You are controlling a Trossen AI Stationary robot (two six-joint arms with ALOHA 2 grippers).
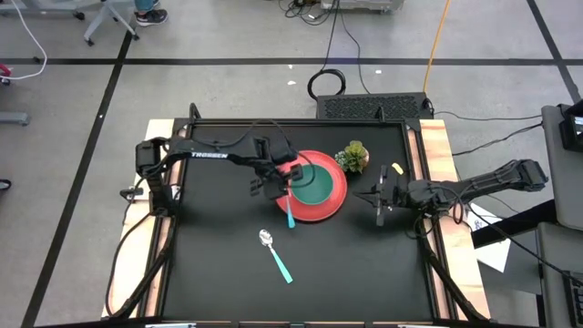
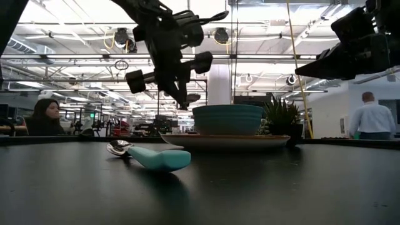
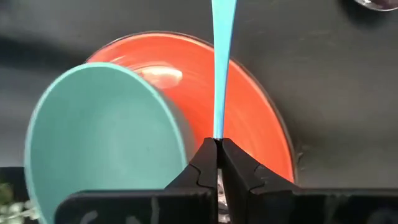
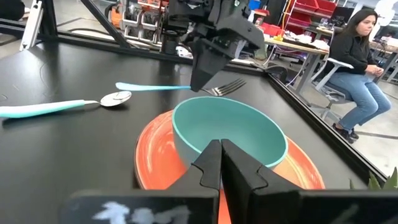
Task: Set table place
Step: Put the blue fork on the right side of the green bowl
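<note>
The red plate point(image 1: 330, 202) lies on the black table point(image 1: 219, 282) with the teal bowl point(image 1: 316, 183) standing on it. My left gripper point(image 1: 281, 185) is at the plate's left rim, shut on a fork point(image 1: 290, 215) with a teal handle. Its metal tines point(image 4: 225, 88) show in the right wrist view. A teal-handled spoon point(image 1: 276, 256) lies flat on the table nearer the front edge. My right gripper point(image 1: 380, 206) is shut and empty to the right of the plate. My left gripper pinches the fork between its two fingers at the narrow end of the teal handle point(image 3: 217, 129), close to the metal neck. The fingers come from above and lie across the fork. The fork sticks out roughly level, its handle point(image 4: 144, 87) toward the near edge. The fingertips point(image 2: 182, 100) are above the table.
A small green plant point(image 1: 353, 157) stands just beyond the plate's far right rim. Bare tabletop lies left of the plate and toward the near edge around the spoon. People sit and stand in the room behind the table.
</note>
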